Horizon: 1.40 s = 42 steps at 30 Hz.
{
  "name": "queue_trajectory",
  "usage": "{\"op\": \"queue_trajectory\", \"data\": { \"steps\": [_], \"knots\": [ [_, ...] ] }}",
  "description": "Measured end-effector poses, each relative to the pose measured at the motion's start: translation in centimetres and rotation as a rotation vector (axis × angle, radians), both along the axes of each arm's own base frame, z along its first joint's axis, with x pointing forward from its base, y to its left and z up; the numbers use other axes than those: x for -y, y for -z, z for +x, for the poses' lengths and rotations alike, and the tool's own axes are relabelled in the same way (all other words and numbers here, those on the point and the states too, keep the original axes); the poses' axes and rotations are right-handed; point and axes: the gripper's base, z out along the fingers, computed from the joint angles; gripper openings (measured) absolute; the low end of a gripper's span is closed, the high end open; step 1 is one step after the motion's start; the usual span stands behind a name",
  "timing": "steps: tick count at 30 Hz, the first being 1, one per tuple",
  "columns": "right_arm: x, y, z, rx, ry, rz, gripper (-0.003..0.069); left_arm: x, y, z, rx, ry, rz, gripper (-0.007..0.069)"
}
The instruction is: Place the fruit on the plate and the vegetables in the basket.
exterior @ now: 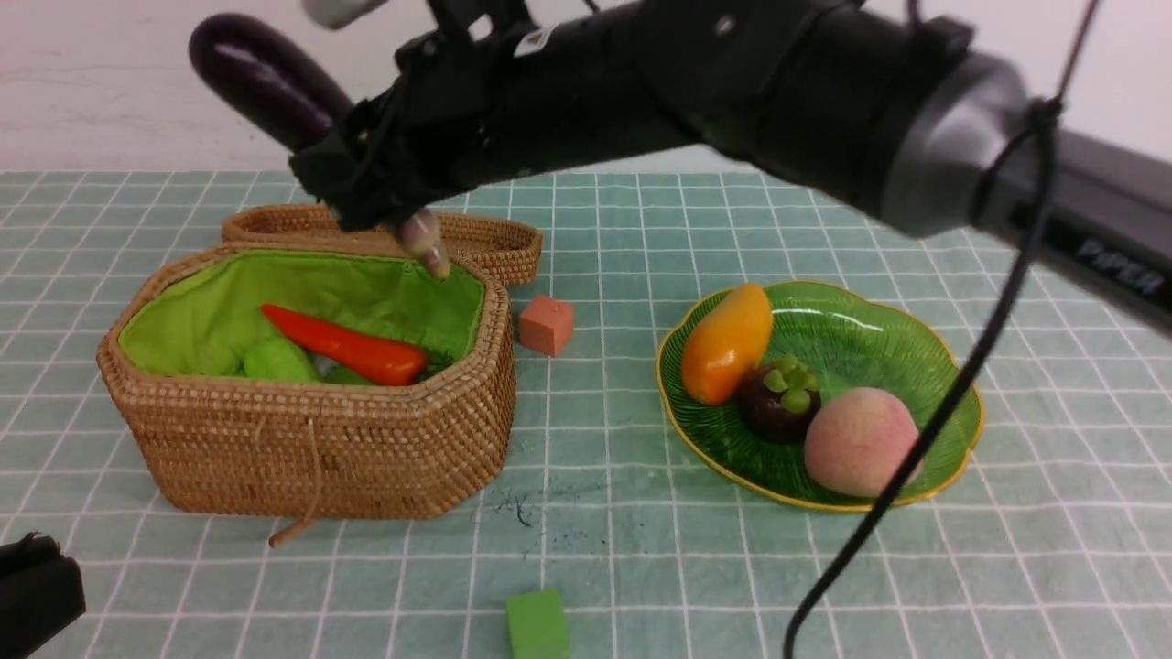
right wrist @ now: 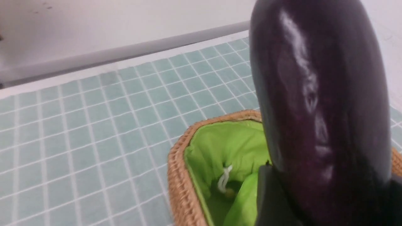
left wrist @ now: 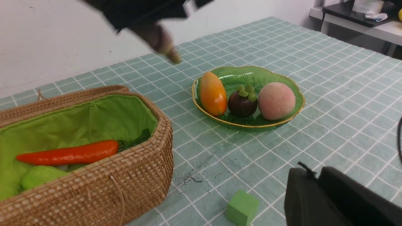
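Observation:
My right gripper is shut on the glossy dark-purple eggplant, held tilted above the back of the basket. In the right wrist view the eggplant fills the gap between the fingers, over the green lining. The red chili pepper and the bitter gourd lie inside the basket. On the plate at the right rest the mango, the mangosteen and the peach. My left gripper is shut and empty, raised at the near left corner.
The basket's woven lid lies flat behind it. An orange cube sits between basket and plate, and a green cube sits near the front edge. The right arm's cable hangs across the plate.

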Motion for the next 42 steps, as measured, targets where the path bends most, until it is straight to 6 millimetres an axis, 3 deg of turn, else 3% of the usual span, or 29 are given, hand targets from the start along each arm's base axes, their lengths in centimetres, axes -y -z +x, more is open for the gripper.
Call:
{"op": "queue_trajectory", "data": {
  "steps": [6, 11, 14, 15, 16, 18, 20, 23, 28, 31, 36, 38, 42],
  "knots": [
    [-2.4, 4.3, 1.6, 0.036, 0.051, 0.006, 0.0349, 0.0, 0.0, 0.0, -0.002, 0.001, -0.002, 0.0060],
    [-2.9, 6.1, 2.2, 0.046, 0.058, -0.022, 0.0349, 0.0, 0.0, 0.0, -0.002, 0.001, -0.003, 0.0060],
    [-3.0, 6.4, 2.3, 0.041, 0.059, -0.023, 0.0376, 0.0, 0.0, 0.0, -0.003, 0.001, -0.003, 0.0060],
    [-3.0, 6.4, 2.3, 0.039, 0.059, -0.021, 0.0432, 0.0, 0.0, 0.0, -0.003, 0.001, -0.003, 0.0062],
    [-3.0, 6.4, 2.3, 0.039, 0.059, -0.021, 0.0432, 0.0, 0.0, 0.0, -0.003, 0.001, -0.003, 0.0062],
    [-3.0, 6.3, 2.2, 0.027, 0.060, -0.013, 0.0526, 0.0, 0.0, 0.0, -0.004, 0.002, -0.005, 0.0064],
    [-2.9, 6.0, 2.1, 0.005, 0.056, -0.003, 0.0574, 0.0, 0.0, 0.0, -0.004, 0.002, -0.005, 0.0065],
    [-2.1, 4.4, 1.6, -0.019, 0.037, 0.005, 0.0583, 0.0, 0.0, 0.0, -0.005, 0.002, -0.006, 0.0068],
    [1.8, -0.9, -0.6, -0.116, -0.038, -0.032, 0.0499, 0.0, 0.0, 0.0, -0.006, 0.003, -0.007, 0.0071],
    [6.6, -5.3, -4.0, -0.256, -0.061, -0.159, 0.0333, 0.0, 0.0, 0.0, -0.017, 0.001, -0.017, 0.0062],
    [12.1, -8.5, -7.6, -0.363, 0.095, -0.350, 0.0035, 0.0, 0.2, -0.1, -0.033, -0.006, -0.074, -0.0013],
    [12.9, -9.0, -8.1, -0.372, 0.153, -0.358, 0.0003, 0.0, 0.3, -0.2, -0.026, -0.004, -0.086, -0.0013],
    [16.6, -9.7, -11.0, -0.384, 0.344, -0.387, -0.0015, -0.1, 2.4, -0.7, -0.022, 0.017, -0.167, -0.0013]
  ]
}}
